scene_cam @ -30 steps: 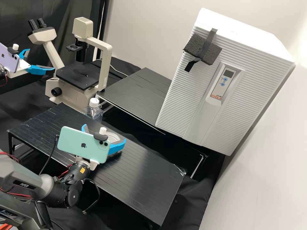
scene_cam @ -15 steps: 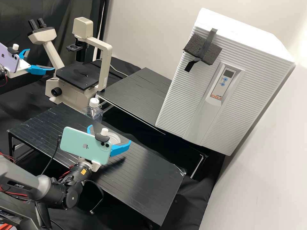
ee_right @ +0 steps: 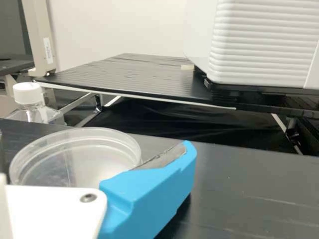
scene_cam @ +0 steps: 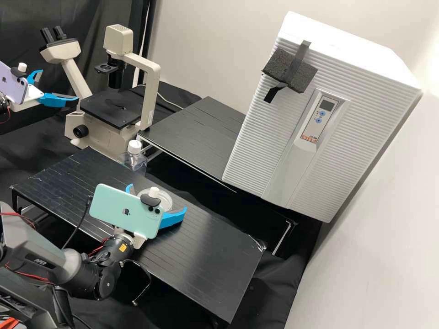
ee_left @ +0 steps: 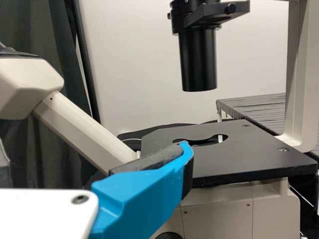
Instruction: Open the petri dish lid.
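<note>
In the high view, the clear petri dish (scene_cam: 166,201) lies on the black bench (scene_cam: 215,256), partly behind the phone on my right gripper (scene_cam: 157,197). That gripper is open, its two blue fingers on either side of the dish. The right wrist view shows the dish (ee_right: 75,154) flat beside one finger of the right gripper (ee_right: 93,148); contact cannot be told. Lid and base cannot be told apart. At the upper left of the high view, my left gripper (scene_cam: 56,87) is open and holds nothing. In the left wrist view, the left gripper (ee_left: 94,149) faces the microscope stage.
A capped clear bottle (scene_cam: 134,157) stands behind the bench's far edge, near the dish. Farther back are the microscope (scene_cam: 148,91), a second black table (scene_cam: 196,132) and, to the right, a large white ribbed incubator (scene_cam: 256,137).
The right gripper has moved rightward and slightly nearer the bench's front edge, then lowered a little, and more of the dish now shows between its fingers. The left gripper has kept still.
</note>
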`<state>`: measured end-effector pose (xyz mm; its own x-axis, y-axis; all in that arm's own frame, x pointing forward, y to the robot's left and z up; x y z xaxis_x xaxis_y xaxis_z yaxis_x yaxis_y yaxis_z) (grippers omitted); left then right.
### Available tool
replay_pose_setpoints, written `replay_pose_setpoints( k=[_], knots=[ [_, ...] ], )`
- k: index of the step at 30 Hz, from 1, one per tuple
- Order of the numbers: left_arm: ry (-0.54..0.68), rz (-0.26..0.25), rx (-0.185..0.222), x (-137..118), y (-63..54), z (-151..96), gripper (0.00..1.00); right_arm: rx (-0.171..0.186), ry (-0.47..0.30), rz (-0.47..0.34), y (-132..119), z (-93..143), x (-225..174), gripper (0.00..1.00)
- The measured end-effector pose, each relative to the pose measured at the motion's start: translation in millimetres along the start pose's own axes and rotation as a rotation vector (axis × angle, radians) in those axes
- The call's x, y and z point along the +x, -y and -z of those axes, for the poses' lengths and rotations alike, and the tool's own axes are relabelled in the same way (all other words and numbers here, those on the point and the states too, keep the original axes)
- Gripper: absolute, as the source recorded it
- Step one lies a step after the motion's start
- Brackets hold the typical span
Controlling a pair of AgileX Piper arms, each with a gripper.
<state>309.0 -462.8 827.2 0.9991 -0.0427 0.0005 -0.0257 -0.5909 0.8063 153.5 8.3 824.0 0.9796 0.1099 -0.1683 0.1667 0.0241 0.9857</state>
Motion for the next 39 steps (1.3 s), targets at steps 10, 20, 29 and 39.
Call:
replay_pose_setpoints(
  k=[10, 20, 29, 39],
  knots=[
    [0.000, 0.000, 0.000, 0.0, 0.0, 0.0, 1.00, -0.001, -0.003, -0.003, -0.4, 0.4, -0.2, 0.00],
    [0.000, 0.000, 0.000, 0.0, 0.0, 0.0, 1.00, -0.032, -0.031, 0.014, 2.3, 5.2, 0.7, 0.00],
    [0.000, 0.000, 0.000, 0.0, 0.0, 0.0, 1.00, -0.035, -0.033, 0.005, 2.0, 6.1, 1.4, 0.00],
    [0.000, 0.000, 0.000, 0.0, 0.0, 0.0, 1.00, -0.019, -0.031, 0.006, 2.5, 4.7, 2.8, 0.00]
  ],
)
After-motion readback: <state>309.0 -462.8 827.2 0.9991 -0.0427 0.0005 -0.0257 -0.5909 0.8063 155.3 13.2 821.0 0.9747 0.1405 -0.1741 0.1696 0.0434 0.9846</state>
